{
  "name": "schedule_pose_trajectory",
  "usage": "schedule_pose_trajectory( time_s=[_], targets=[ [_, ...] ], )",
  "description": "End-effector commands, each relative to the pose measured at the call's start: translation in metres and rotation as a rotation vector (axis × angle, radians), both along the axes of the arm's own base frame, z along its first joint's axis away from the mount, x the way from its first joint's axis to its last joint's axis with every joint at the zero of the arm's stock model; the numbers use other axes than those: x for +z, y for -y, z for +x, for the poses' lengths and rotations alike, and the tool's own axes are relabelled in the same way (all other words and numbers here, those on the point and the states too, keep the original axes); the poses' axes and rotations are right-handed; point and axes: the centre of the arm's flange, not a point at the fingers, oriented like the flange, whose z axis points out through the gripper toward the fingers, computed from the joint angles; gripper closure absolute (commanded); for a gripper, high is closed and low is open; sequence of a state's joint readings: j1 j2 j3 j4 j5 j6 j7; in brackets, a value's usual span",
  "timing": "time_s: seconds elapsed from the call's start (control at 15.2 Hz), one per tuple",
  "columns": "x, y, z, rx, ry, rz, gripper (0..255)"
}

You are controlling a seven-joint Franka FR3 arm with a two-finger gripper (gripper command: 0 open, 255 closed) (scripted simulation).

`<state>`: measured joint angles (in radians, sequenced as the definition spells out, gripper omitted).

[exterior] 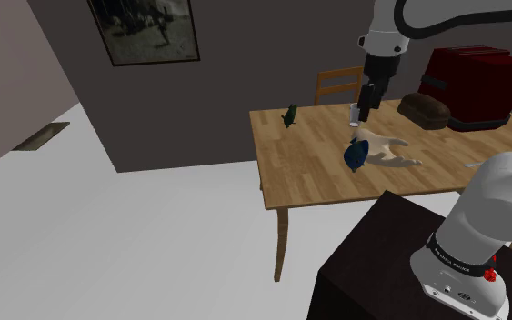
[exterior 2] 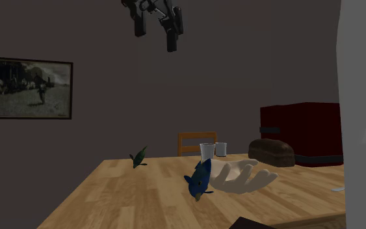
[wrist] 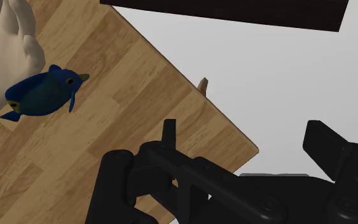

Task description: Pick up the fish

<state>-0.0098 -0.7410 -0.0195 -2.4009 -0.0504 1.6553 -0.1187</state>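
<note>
Wooden table (exterior: 308, 173) against a dark wall, with the white arm (exterior: 390, 27) reaching over it from the dark stand (exterior: 372, 264). At the far end of the tabletop stands a dark red box (exterior: 476, 86); a wooden chair (exterior: 336, 86) shows behind the table and a framed picture (exterior: 145, 27) hangs on the wall. Beside the box lies a brown loaf-shaped object (exterior: 424, 109). Near the middle of the tabletop rests a pale hand-shaped model (exterior: 386, 145), and the blue fish (exterior: 355, 156) lies on the wood just beside it, on the side toward the shoulder view's left; contact between them cannot be told. Two pale cups (exterior 2: 207, 151) stand behind the model. A small green object (exterior: 290, 115) sits well apart, near the far edge. The black gripper (exterior 2: 155, 39) hangs high above the table, clear of the fish, fingers (wrist: 169, 130) spread apart and holding nothing
</note>
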Motion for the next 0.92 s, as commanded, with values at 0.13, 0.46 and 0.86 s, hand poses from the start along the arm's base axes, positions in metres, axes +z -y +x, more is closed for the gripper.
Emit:
schedule_pose_trajectory(
  time_s=[0.13, 0.46, 0.86],
  targets=[
    [-0.021, 0.008, 0.012, -0.022, -0.004, -0.023, 0],
    [-0.073, 0.030, 0.042, -0.077, -0.013, -0.079, 0],
    [-0.134, 0.063, 0.074, -0.143, -0.023, -0.146, 0]
  ],
)
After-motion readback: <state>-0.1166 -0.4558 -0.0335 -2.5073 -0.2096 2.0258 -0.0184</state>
